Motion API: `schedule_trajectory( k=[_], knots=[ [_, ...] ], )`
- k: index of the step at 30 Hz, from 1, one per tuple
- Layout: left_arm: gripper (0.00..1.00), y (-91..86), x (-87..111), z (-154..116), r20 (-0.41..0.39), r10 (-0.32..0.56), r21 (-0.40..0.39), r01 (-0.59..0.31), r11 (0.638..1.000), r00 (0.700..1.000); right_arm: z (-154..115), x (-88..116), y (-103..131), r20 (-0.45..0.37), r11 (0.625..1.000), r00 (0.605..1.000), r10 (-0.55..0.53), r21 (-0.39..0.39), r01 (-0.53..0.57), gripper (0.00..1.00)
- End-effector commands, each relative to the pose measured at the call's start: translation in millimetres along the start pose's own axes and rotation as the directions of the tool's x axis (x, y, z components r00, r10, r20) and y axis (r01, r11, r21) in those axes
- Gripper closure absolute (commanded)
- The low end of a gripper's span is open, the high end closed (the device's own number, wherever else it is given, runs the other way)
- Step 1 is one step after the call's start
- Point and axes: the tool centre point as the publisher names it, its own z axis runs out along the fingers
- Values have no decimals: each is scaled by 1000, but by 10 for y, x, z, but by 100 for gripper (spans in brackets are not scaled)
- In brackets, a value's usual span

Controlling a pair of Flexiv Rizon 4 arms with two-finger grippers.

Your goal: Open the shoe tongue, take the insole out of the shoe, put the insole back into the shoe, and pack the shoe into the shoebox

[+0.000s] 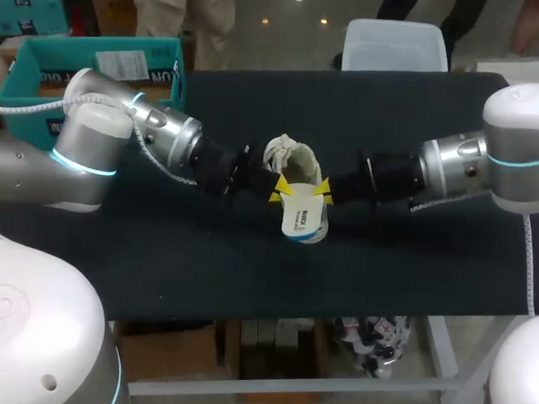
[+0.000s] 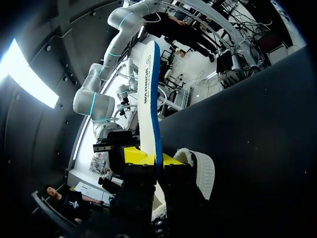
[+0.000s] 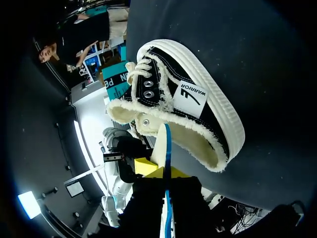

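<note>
Mid-table: black canvas shoe [image 1: 292,158], cream-soled; bare dark tabletop [image 1: 205,253] all round. White blue-edged insole [image 1: 302,219] at shoe's near end, left gripper [image 1: 276,189] and right gripper [image 1: 324,192] both pinching it. Right wrist view and head view show laces [image 3: 141,67].

Our two claws meet over the middle of the table [image 1: 204,271]. The left claw [image 1: 277,190] and the right claw [image 1: 322,192] are both clamped on the insole [image 1: 302,217], so nothing can pass between them. The shoe [image 1: 294,160] sits just behind them, and the insole's end stands right at its opening. Our left arm [image 1: 169,139] stretches across the way to the shoebox [image 1: 43,67] at the far left corner. Our right arm [image 1: 450,165] bars the right side likewise. We see bare table along the near edge, and more across the far stretch behind the shoe.
</note>
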Motion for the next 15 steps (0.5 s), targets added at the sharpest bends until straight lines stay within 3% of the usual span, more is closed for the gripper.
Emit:
schedule_trajectory(
  k=[1,15],
  knots=[
    [100,-2,-13,11,0,-1,5,1,1000,1000,10,-6,21,-3,1000,1000,0,3,0,100],
    [100,-2,-13,11,0,-1,5,1,1000,1000,60,-7,101,15,1000,1000,13,-9,-13,100]
  ],
)
